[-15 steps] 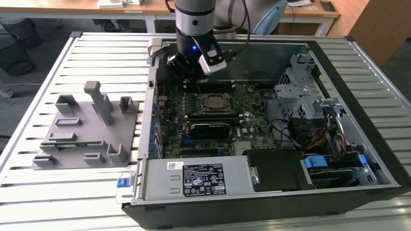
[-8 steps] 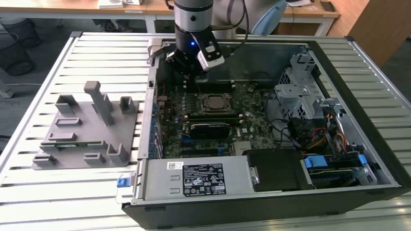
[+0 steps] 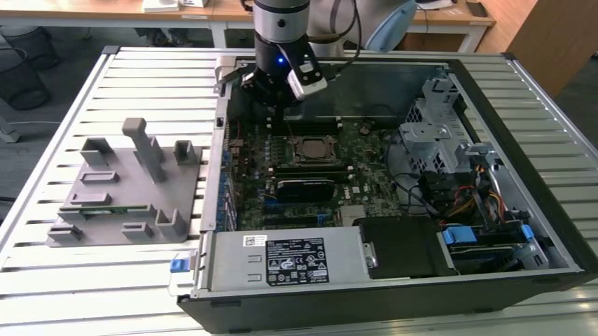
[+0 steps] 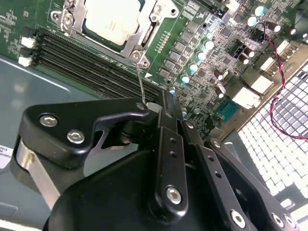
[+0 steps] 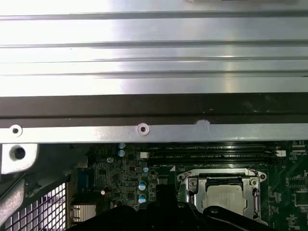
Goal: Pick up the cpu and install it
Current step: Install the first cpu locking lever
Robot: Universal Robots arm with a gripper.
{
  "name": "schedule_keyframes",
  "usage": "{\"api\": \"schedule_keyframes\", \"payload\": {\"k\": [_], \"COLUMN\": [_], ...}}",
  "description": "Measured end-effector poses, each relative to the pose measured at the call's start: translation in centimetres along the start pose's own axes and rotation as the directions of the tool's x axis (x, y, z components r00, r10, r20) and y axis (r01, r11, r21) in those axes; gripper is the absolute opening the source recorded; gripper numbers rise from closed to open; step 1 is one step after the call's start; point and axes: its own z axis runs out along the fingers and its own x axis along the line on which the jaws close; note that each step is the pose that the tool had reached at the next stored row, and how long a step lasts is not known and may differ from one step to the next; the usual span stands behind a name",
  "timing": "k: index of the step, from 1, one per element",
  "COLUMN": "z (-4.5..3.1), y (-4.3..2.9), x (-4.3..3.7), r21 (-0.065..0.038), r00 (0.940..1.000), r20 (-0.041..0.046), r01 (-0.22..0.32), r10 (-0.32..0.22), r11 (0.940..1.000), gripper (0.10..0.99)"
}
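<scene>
1. Cpu (image 4: 111, 19) sits inside the metal socket frame (image 4: 144, 41) on the green motherboard (image 3: 369, 150) of the open computer case (image 3: 523, 91).
2. Jaws of the gripper (image 3: 271, 94) hover just beyond the socket, toward the case's far wall; they are shut, and nothing is visibly held.

1. The cpu (image 4: 111, 19) is topped with pale, shiny metal.
2. The gripper (image 4: 163, 108) is made of glossy black plastic with bright metal screws.
3. The motherboard (image 4: 211, 62) is matt green.
4. The table (image 3: 150, 70) is ribbed, smooth metal.
</scene>
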Motion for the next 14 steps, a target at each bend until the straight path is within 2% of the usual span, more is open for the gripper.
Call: {"api": "schedule_keyframes", "payload": {"k": [9, 14], "z": [-0.01, -0.01], "y": [0.01, 0.03], "x": [-0.09, -0.8], "r21": [0.001, 0.0], "r00": [1.0, 1.0], "r20": [-0.0001, -0.0001], "r01": [0.002, 0.001], "r10": [-0.002, -0.001], "r11": [1.0, 1.0], "gripper": [0.106, 0.106]}}
